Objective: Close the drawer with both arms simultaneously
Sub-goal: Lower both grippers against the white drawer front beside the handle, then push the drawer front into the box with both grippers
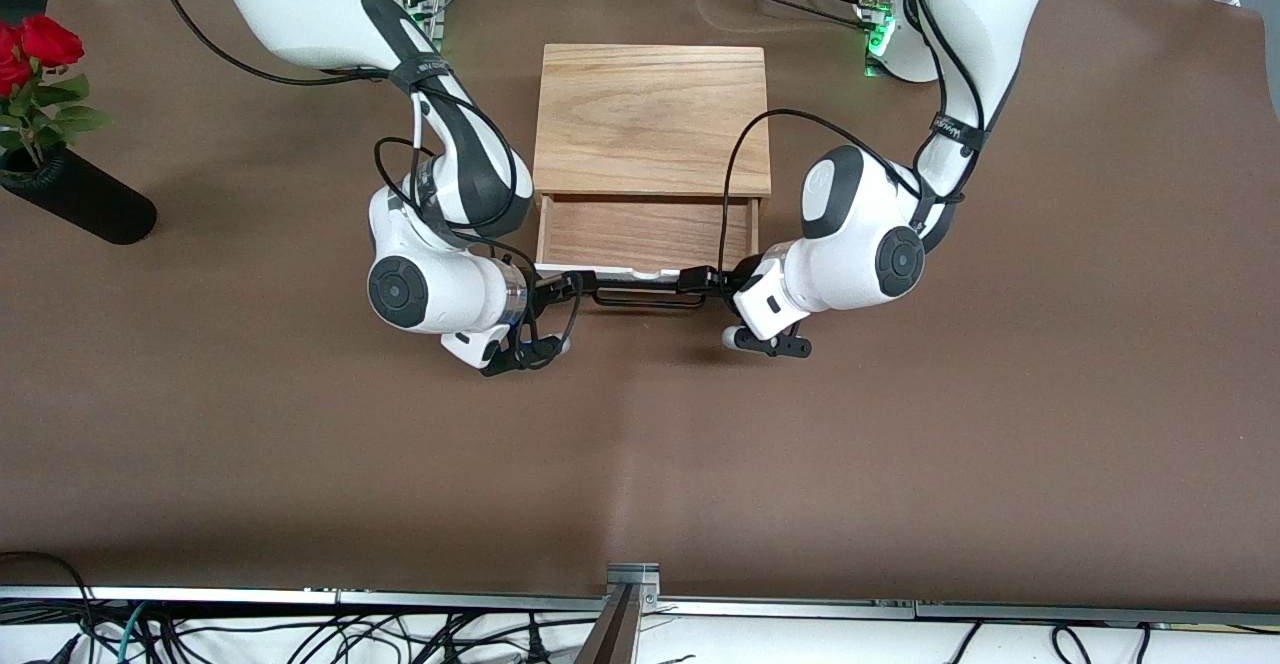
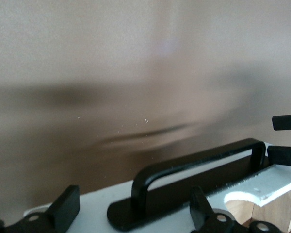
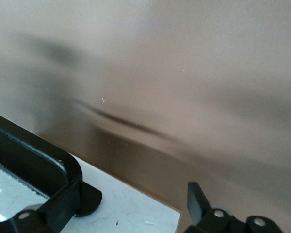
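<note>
Spread-fingered left gripper point(image 1: 712, 282) and right gripper point(image 1: 560, 289) bracing white-fronted light-wood drawer point(image 1: 645, 234), half open in oak box point(image 1: 652, 119); next, probably an even joint push.

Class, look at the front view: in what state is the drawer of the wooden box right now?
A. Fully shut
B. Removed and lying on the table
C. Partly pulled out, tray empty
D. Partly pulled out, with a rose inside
C: the drawer sticks out of the wooden box toward the front camera, its bare wood floor showing, with the left gripper and right gripper at its white front panel.
</note>
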Available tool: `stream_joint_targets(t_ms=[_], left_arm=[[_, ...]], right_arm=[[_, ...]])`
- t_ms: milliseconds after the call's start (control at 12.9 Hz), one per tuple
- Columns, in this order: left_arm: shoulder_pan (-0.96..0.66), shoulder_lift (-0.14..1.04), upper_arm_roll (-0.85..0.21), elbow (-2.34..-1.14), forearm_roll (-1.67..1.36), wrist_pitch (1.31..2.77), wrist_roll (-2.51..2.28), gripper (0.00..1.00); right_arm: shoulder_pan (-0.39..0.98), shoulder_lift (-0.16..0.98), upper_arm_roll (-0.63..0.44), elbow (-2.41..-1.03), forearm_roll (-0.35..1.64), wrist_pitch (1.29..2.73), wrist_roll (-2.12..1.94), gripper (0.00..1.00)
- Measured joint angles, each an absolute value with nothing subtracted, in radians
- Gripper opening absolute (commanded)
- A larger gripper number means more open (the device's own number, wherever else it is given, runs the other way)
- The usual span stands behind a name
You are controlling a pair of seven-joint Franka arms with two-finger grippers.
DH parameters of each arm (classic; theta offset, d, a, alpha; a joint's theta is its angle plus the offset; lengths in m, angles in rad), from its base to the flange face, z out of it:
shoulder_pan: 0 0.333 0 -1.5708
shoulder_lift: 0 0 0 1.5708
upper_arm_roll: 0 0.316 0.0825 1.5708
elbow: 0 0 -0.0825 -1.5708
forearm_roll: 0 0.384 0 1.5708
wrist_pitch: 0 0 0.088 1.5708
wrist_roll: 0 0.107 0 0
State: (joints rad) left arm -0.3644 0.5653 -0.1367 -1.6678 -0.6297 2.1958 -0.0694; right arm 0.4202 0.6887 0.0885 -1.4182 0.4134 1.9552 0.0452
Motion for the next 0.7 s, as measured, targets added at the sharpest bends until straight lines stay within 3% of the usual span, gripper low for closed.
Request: stream_joint_targets(t_ms=[389,700], left_arm=[[-0.359,0.562,-0.125,-1.673,-0.63,2.139,-0.069,1.0],[-0.353,0.507,-0.143,-1.751,-0.629,2.045,-0.069,1.0]], right_arm=[[0.413,0.688,0.089,-1.365,0.413,1.828,0.045,1.0],[0.411,0.687,0.091,-1.362,0.414,1.751,0.045,1.0]])
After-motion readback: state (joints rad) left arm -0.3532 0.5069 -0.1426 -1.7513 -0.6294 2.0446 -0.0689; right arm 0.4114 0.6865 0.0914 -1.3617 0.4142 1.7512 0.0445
